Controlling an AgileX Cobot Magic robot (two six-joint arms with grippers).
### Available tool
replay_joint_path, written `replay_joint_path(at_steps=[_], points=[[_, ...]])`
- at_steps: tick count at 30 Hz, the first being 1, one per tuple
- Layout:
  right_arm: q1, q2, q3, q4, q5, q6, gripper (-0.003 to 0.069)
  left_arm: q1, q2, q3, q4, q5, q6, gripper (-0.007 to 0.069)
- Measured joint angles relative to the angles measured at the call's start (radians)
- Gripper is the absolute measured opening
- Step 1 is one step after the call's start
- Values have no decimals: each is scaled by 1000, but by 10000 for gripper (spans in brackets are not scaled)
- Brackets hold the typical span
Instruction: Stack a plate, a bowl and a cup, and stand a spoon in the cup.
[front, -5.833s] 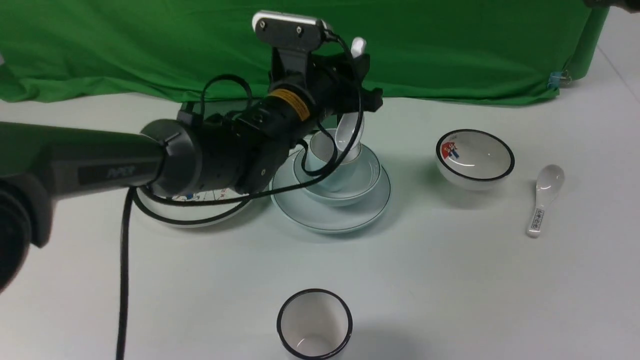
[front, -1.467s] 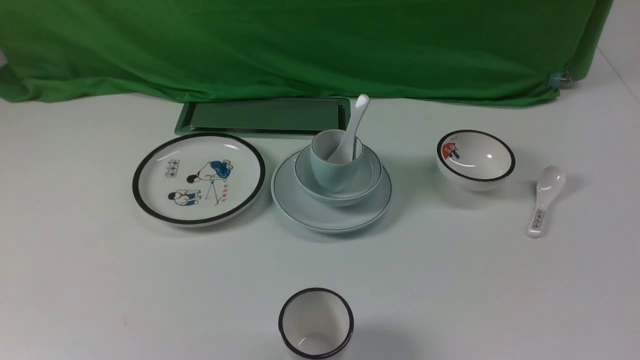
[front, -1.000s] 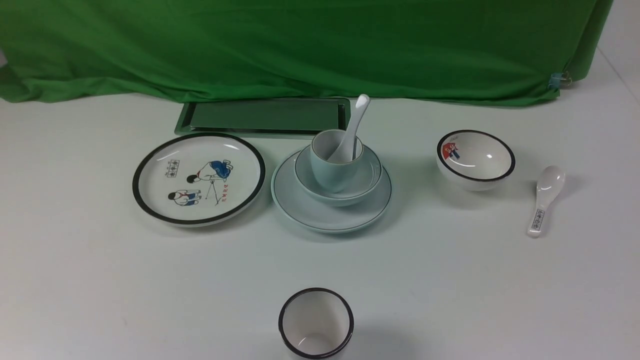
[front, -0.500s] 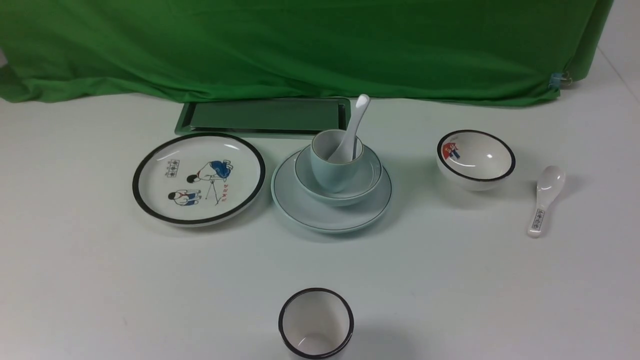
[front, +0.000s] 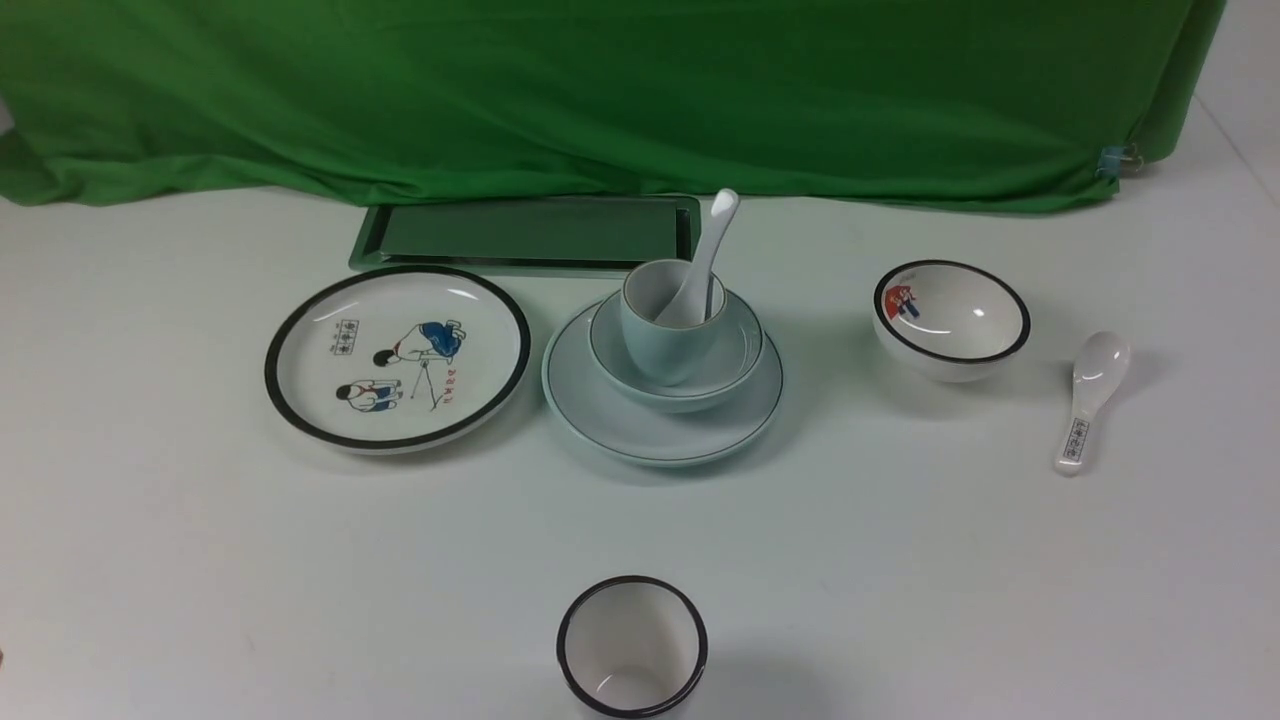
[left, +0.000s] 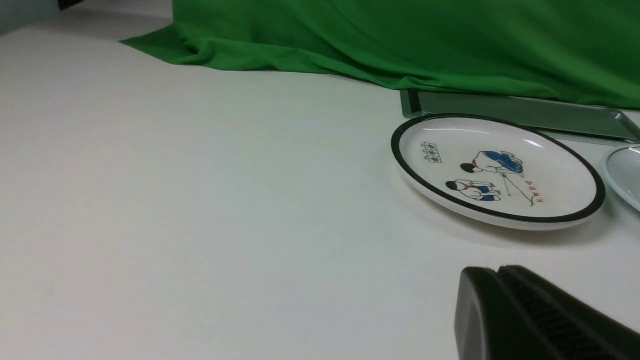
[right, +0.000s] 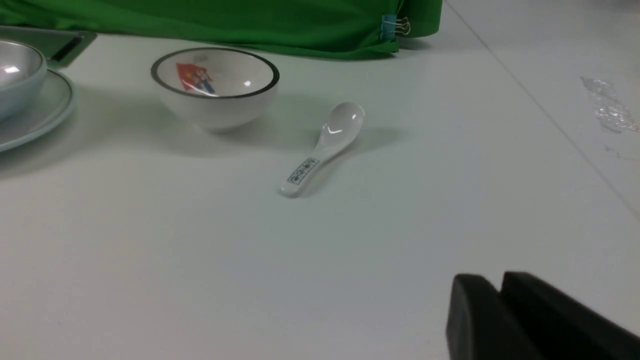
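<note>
The pale blue-green plate (front: 600, 420) lies mid-table with the pale bowl (front: 745, 345) on it. The cup (front: 660, 340) stands in the bowl. The plain white spoon (front: 712, 235) stands in the cup, its handle leaning up and back. Neither arm shows in the front view. My left gripper (left: 496, 272) is shut and empty, low over bare table, short of the picture plate. My right gripper (right: 500, 282) hangs over bare table, its tips parted by a narrow slit, holding nothing. An edge of the plate (left: 625, 175) shows in the left wrist view; the plate (right: 35, 120) and bowl (right: 15, 75) show in the right wrist view.
A black-rimmed picture plate (front: 397, 357) (left: 497, 170) lies left of the stack, a dark tray (front: 530, 232) behind it. A small black-rimmed bowl (front: 951, 315) (right: 215, 87) and a marked spoon (front: 1090, 395) (right: 325, 145) lie to the right. A black-rimmed cup (front: 632, 645) stands at the front.
Several seconds ago my left arm held the spoon over the cup; it has since left the front view and the spoon stands alone. Over the last second only my left gripper moves.
</note>
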Motion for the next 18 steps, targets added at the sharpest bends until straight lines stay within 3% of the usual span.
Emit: replay_joint_path(at_steps=[18], points=[[0, 0, 0, 0, 0, 0, 167, 1, 0, 0, 23, 0, 0, -29]])
